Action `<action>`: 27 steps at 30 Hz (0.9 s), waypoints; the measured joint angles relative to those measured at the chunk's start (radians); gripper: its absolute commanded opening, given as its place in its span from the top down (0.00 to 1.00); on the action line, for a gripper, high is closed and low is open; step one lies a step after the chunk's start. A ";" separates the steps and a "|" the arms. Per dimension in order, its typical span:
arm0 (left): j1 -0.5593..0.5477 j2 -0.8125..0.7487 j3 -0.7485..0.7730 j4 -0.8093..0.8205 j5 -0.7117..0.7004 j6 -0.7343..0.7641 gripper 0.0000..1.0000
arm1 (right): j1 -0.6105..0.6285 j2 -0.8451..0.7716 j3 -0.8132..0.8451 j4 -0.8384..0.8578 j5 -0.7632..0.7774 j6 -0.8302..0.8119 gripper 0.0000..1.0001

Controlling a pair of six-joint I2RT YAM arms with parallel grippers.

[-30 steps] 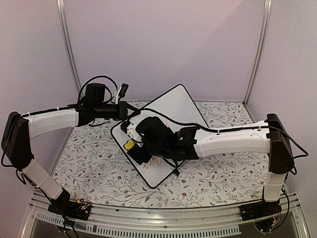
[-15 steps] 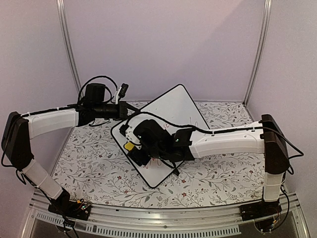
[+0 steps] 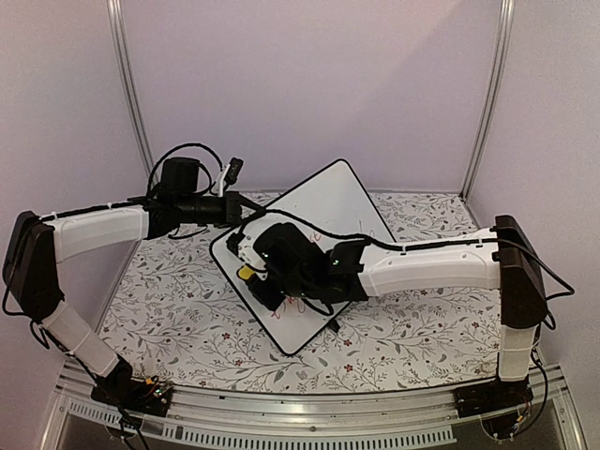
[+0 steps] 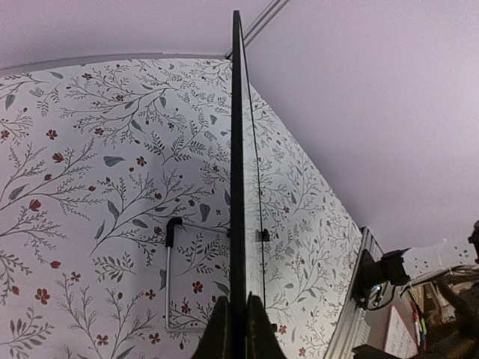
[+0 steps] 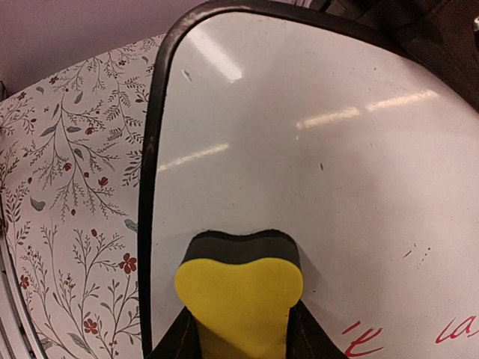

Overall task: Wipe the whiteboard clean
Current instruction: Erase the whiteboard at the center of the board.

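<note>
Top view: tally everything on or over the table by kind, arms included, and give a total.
Whiteboard: 1
Eraser: 1
Robot arms: 2, the left arm and the right arm
Total: 4

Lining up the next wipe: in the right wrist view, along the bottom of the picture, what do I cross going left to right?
Floral table cover → black frame of the whiteboard → yellow eraser → red writing.
</note>
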 measured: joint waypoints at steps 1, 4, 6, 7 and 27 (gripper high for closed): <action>0.000 0.000 0.000 0.000 0.000 0.000 1.00 | -0.001 0.000 0.000 0.000 -0.003 0.000 0.66; 0.000 0.000 0.000 0.000 0.000 0.000 1.00 | -0.003 -0.002 -0.008 0.015 -0.010 0.002 0.66; 0.000 0.000 0.000 0.000 0.000 0.000 1.00 | -0.003 -0.013 -0.034 0.047 -0.015 0.002 0.65; 0.000 0.000 0.000 0.000 0.000 0.000 1.00 | -0.004 -0.019 -0.050 0.068 -0.019 0.002 0.66; 0.000 0.000 0.000 0.000 0.000 0.000 1.00 | -0.006 0.001 -0.079 0.393 0.012 0.029 0.66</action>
